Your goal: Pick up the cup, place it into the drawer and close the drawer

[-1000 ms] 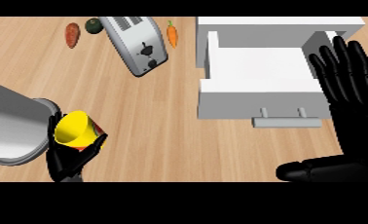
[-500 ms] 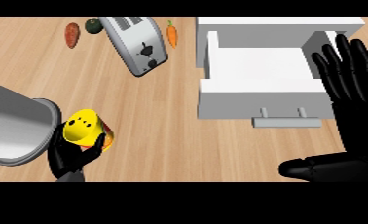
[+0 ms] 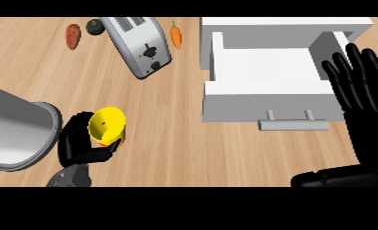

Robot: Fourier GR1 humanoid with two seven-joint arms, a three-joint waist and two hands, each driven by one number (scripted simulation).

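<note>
A yellow cup [image 3: 107,125] sits in my left hand [image 3: 80,144] at the lower left, tilted with its mouth facing up toward the view; the fingers curl round it. The white drawer [image 3: 267,101] stands pulled open at the right, its inside bare, with a grey handle [image 3: 293,122] on its front. My right hand [image 3: 357,84] is open with fingers straight up, held beside the drawer's right wall.
A silver toaster [image 3: 139,45] lies at the back, a carrot [image 3: 176,34] to its right. A reddish vegetable [image 3: 72,36] and a dark avocado [image 3: 94,26] rest at the back left. A large grey pot [image 3: 22,126] is at the left edge beside the cup.
The left hand has carried the cup up and to the right, away from the pot, and tilted it. The right hand has shifted slightly right.
</note>
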